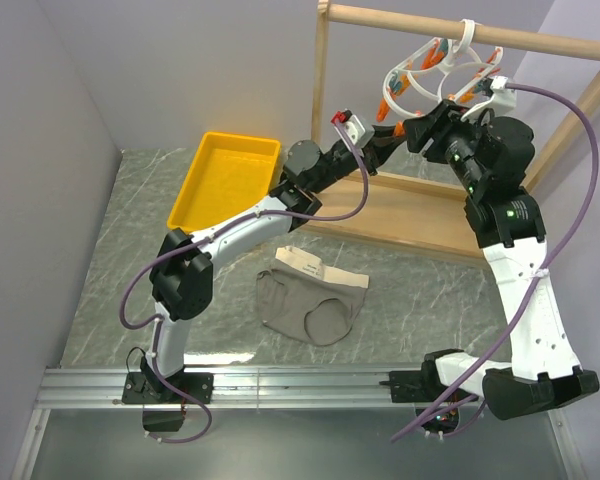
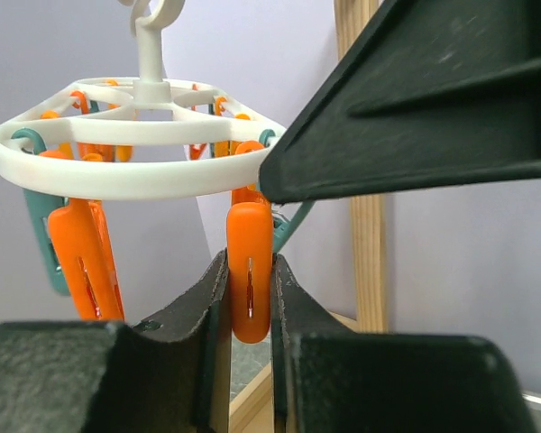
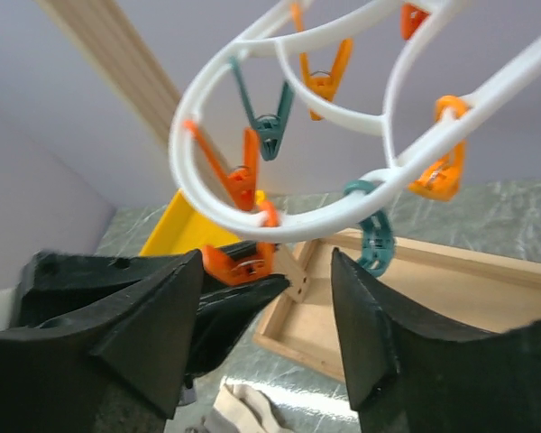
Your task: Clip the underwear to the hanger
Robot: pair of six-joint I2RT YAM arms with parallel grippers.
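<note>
The white oval ring hanger (image 1: pixel 430 72) hangs by its hook from the wooden rail, with orange and teal clothespins dangling under it. My left gripper (image 2: pixel 250 298) reaches up below the hanger (image 2: pixel 117 171) and is shut on one hanging orange clothespin (image 2: pixel 250 271), one finger pressed on each side. My right gripper (image 3: pixel 266 263) stands open just under the hanger's rim (image 3: pixel 279 216), with nothing between its fingers. The left gripper's fingers and the held clothespin (image 3: pixel 239 264) lie right by it. The grey-taupe underwear (image 1: pixel 310 298) lies flat on the table below, apart from both grippers.
A yellow tray (image 1: pixel 225 175) sits at the back left of the table. The wooden rack frame (image 1: pixel 325 90) and its flat wooden base (image 1: pixel 400 215) stand behind the underwear. A teal clothespin (image 3: pixel 374 239) hangs close to my right gripper's right finger.
</note>
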